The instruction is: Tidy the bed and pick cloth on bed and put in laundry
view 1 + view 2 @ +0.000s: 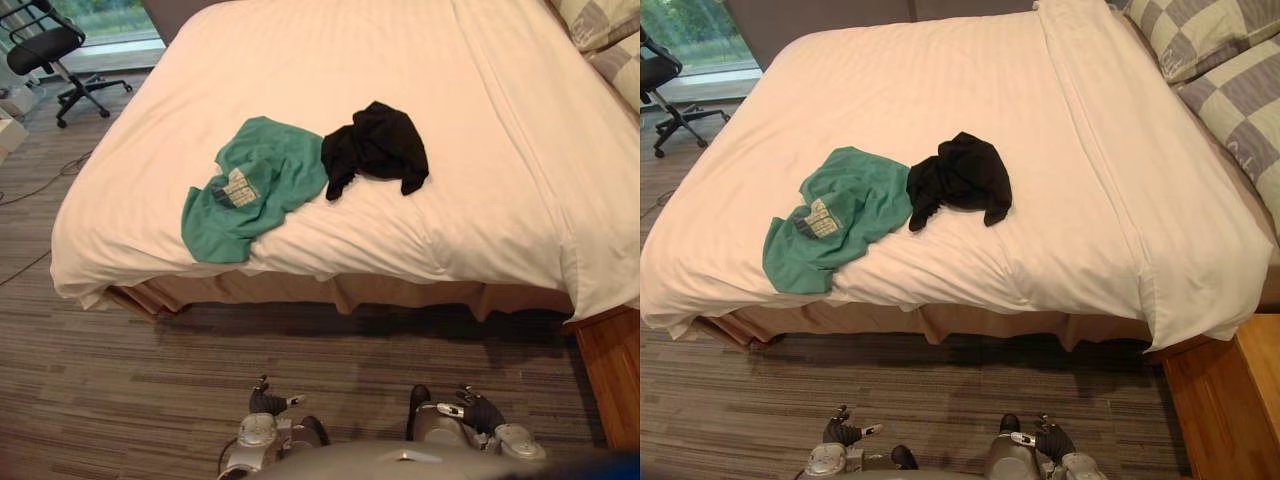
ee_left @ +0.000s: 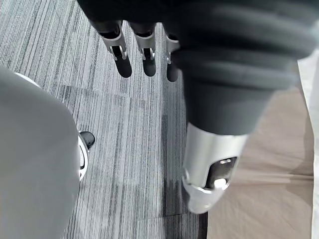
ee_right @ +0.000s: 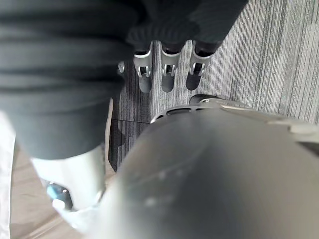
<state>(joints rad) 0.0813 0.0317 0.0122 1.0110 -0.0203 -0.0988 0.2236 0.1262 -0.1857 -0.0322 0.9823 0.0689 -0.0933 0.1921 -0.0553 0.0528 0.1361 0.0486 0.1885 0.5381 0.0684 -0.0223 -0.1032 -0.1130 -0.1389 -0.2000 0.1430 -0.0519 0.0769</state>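
A green t-shirt [image 1: 254, 186] lies crumpled near the front edge of the white-sheeted bed [image 1: 400, 60], one corner hanging towards the edge. Touching its right side lies a bunched black garment [image 1: 375, 147]. Both hands hang low at my sides, well short of the bed. My left hand [image 1: 267, 402] shows at the bottom of the eye views; in its wrist view its fingers [image 2: 144, 50] point straight down over the carpet, holding nothing. My right hand [image 1: 478, 410] hangs likewise, its fingers [image 3: 167, 69] relaxed and empty.
Grey striped carpet [image 1: 150, 380] runs between me and the bed. A wooden bedside unit [image 1: 1230, 400] stands at the right. Checked pillows [image 1: 1210, 60] lie at the bed's far right. A black office chair [image 1: 50, 50] stands at the far left by the window.
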